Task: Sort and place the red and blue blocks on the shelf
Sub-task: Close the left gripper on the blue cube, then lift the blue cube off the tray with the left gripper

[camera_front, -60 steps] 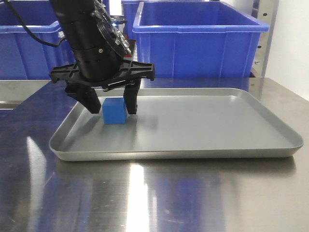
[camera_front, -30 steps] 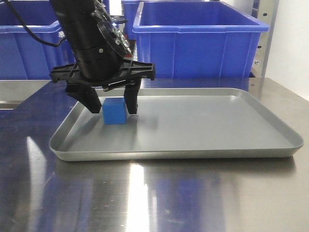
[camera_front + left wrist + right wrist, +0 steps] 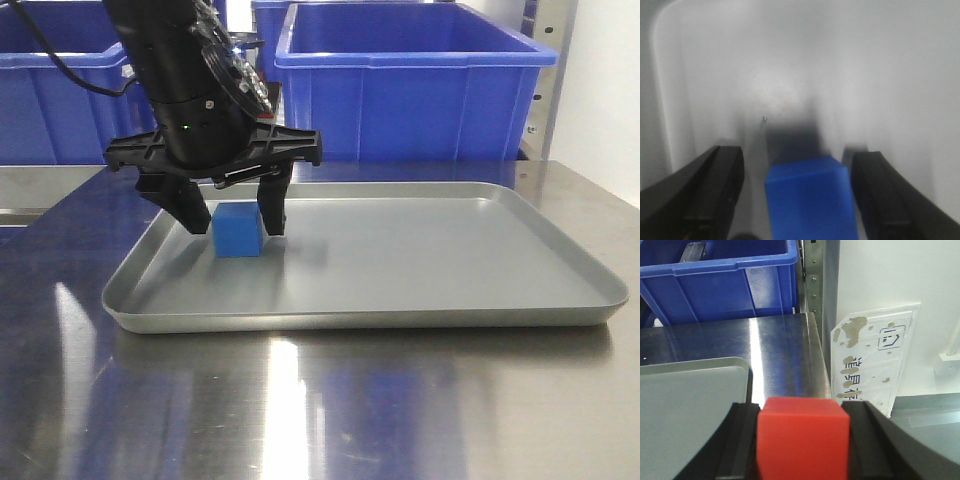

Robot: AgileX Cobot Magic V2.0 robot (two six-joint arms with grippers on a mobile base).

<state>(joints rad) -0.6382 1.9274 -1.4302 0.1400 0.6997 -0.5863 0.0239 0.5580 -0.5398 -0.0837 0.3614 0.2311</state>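
Front view: the left pincer (image 3: 235, 230) is lowered into the tray (image 3: 360, 318). Its jaws are apart and astride the blue block (image 3: 238, 238), which rests on the tray floor toward the tray's 10 o'clock; nothing is gripped. The tray sits on the tabletop (image 3: 400, 410), with bins (image 3: 410, 90) behind at 12 o'clock. The right arm does not show here. Left wrist view: the blue block sits at 6 o'clock between the two fingers (image 3: 705, 195). A clear gap shows on its 9 o'clock side and a far narrower one at 3 o'clock, where contact cannot be settled. Judgement: the straddle is set so that closing takes the block on opposite flat faces, though the uneven gaps may nudge it sideways first. Right wrist view: the right pincer (image 3: 802, 412) is clamped on the red block (image 3: 802, 445) at 6 o'clock. The tray corner lies at 9 o'clock, a bin (image 3: 720, 285) at 11 and a perforated upright (image 3: 812, 275) at 12; what lies beneath the block is out of frame. Judgement: red is secured, ready for delivery, while blue awaits pickup. The shelf shows in no view, so neither block is placed.
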